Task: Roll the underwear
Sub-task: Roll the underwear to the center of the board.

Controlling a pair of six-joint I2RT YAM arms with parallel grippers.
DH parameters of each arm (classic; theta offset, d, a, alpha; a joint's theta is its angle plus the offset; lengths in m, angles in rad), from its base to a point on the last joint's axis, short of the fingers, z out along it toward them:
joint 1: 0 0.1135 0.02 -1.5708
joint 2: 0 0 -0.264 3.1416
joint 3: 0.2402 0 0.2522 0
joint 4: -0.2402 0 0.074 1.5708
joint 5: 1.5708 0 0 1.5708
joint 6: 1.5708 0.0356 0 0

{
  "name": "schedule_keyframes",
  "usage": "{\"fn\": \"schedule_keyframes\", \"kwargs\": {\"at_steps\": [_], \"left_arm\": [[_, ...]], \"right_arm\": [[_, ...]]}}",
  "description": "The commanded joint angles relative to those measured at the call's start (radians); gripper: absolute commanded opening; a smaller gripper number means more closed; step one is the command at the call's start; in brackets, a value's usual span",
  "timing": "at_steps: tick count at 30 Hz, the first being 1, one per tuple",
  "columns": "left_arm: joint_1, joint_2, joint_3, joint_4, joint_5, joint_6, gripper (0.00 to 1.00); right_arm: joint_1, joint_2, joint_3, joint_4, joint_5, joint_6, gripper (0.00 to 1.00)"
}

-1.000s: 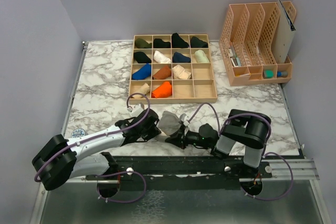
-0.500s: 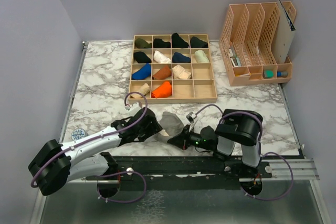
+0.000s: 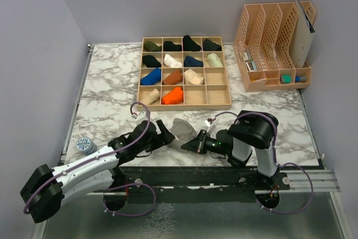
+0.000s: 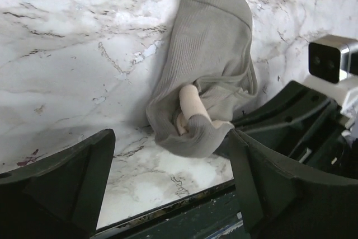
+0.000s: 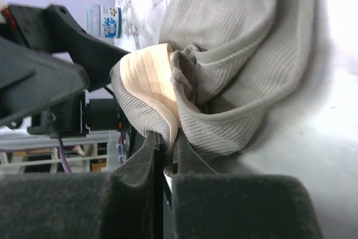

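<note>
The grey ribbed underwear (image 3: 180, 129) with a cream band (image 4: 190, 104) lies crumpled on the marble table near its front edge. Its lower end is folded over on itself. My right gripper (image 5: 166, 138) is shut on that folded end, pinching grey cloth and cream band (image 5: 148, 76) between its fingertips; in the top view it (image 3: 197, 143) reaches in from the right. My left gripper (image 4: 168, 180) is open at the underwear (image 4: 207, 65), its fingers wide apart with part of the garment between them. From above it (image 3: 165, 136) sits at the garment's left side.
A wooden compartment tray (image 3: 184, 106) with several rolled garments stands behind the work spot. A peach file organiser (image 3: 274, 48) is at the back right. A small round tin (image 3: 85, 145) lies left of my left arm. The table's front edge (image 4: 168, 208) is close.
My left gripper has opened, let go of the underwear and risen slightly. The right gripper stays shut on the folded end and has shifted slightly right.
</note>
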Motion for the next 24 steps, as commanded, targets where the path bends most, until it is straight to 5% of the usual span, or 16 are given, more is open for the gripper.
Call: {"fn": "schedule_keyframes", "kwargs": {"at_steps": [1, 7, 11, 16, 24], "left_arm": [[0.004, -0.084, -0.098, 0.152, 0.077, 0.075, 0.89], [0.009, -0.128, -0.201, 0.295, 0.116, 0.063, 0.87], [0.014, -0.080, -0.185, 0.325, 0.099, 0.074, 0.87], [0.028, 0.067, -0.120, 0.308, 0.078, 0.078, 0.78], [0.035, 0.161, -0.166, 0.499, 0.069, 0.049, 0.67]], "right_arm": [[-0.071, 0.050, -0.046, -0.084, 0.039, 0.029, 0.00], [-0.083, -0.098, 0.048, -0.546, 0.008, 0.009, 0.04], [-0.096, -0.138, 0.097, -0.681, -0.024, -0.005, 0.04], [-0.123, -0.082, 0.093, -0.634, -0.088, 0.040, 0.03], [-0.152, 0.021, 0.035, -0.490, -0.106, 0.118, 0.03]]}}
